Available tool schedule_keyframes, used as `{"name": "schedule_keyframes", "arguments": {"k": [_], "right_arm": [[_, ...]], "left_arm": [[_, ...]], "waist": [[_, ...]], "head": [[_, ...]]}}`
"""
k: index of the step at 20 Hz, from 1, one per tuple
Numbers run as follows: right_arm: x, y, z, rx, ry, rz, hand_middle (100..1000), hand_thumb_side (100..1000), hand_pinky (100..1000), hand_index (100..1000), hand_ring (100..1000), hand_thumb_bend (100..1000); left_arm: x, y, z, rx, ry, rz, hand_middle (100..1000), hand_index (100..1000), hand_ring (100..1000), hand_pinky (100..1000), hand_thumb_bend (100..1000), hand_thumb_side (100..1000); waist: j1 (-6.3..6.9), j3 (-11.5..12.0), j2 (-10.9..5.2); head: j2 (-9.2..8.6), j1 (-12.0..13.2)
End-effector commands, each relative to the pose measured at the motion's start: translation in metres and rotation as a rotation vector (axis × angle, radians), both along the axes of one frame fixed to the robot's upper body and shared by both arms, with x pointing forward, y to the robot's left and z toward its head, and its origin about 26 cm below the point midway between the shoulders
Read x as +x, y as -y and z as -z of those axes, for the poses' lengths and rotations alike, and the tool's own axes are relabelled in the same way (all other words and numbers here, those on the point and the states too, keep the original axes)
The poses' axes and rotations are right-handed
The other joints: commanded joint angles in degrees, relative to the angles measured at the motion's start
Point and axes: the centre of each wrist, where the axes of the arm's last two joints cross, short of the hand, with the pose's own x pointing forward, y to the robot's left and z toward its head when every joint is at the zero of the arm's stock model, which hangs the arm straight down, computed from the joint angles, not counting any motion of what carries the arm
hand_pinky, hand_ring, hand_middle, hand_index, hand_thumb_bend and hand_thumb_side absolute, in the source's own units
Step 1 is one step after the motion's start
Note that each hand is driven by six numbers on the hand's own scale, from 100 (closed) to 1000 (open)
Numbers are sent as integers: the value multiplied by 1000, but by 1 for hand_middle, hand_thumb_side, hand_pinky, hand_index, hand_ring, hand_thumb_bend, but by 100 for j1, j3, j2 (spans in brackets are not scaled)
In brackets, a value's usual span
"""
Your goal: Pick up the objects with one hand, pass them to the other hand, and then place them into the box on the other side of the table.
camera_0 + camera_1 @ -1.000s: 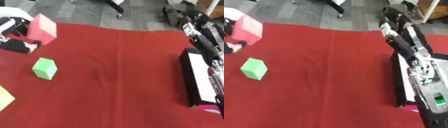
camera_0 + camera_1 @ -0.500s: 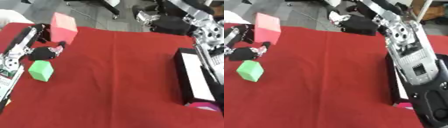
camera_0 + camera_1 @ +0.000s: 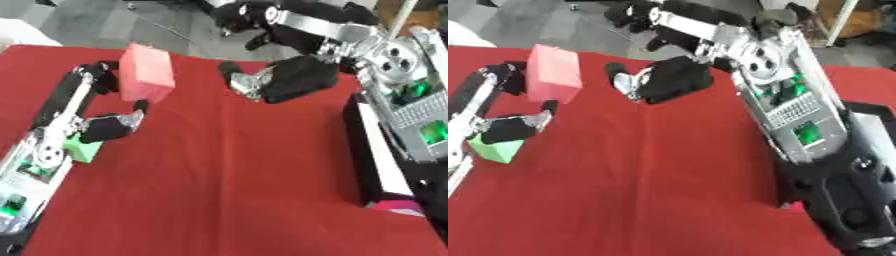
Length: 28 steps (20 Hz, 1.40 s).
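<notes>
Your table [image 3: 227, 190], under its red cloth, carries the black box [image 3: 372, 150] along its right edge, with a bit of something pink showing at the box's near end.

The pink block [image 3: 146, 73] is the thing in play, and it is off the cloth, held up over the table's far left part. It looks to be a light, stiff block with flat faces and square edges; I'd judge it foam or hollow plastic, so weight should not trouble you. Smooth faces may slide, though, so take it across two opposite flat faces rather than by a corner or an edge. Its right and top faces are bare towards the other arm, and those are the ones to offer.

Your left robot hand [image 3: 103, 80] is clasped on the block from its left side, fingers against the far-left face and the thumb [image 3: 131, 120] low beneath it, the forearm running up from the near-left corner.

Your right robot hand [image 3: 278, 82] reaches in from the upper right and hovers near the block, just apart from it, not touching. Its fingers are spread open around nothing; keep them so as you close the gap.

The green block [image 3: 496, 148] rests on the cloth beneath your left wrist.
</notes>
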Motion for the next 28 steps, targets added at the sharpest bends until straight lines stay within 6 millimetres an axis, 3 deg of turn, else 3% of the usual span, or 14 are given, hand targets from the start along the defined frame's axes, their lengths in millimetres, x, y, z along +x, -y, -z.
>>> {"name": "schedule_keyframes", "arguments": {"k": [1,12,18,28], "right_arm": [[-11,-8,-7,-45,29,-30,950,315,899,976,1000,100],[-22,-25,1,-127,67,-40,946,291,901,973,1000,100],[-21,-31,9,-190,95,-28,938,349,903,977,1000,152],[-22,-35,13,-198,125,-13,943,311,920,985,1000,207]], "left_arm": [[-2,3,-1,25,51,14,528,521,604,681,100,180],[-8,11,20,59,70,66,519,512,584,667,100,177],[-12,14,20,48,87,68,516,512,581,662,100,176],[-20,19,15,-4,144,86,501,507,567,648,100,199]], "waist": [[42,-13,-119],[37,-29,-106],[31,-12,-98],[25,11,-100]], "head": [[14,-32],[52,-64],[81,-95],[90,-134]]}}
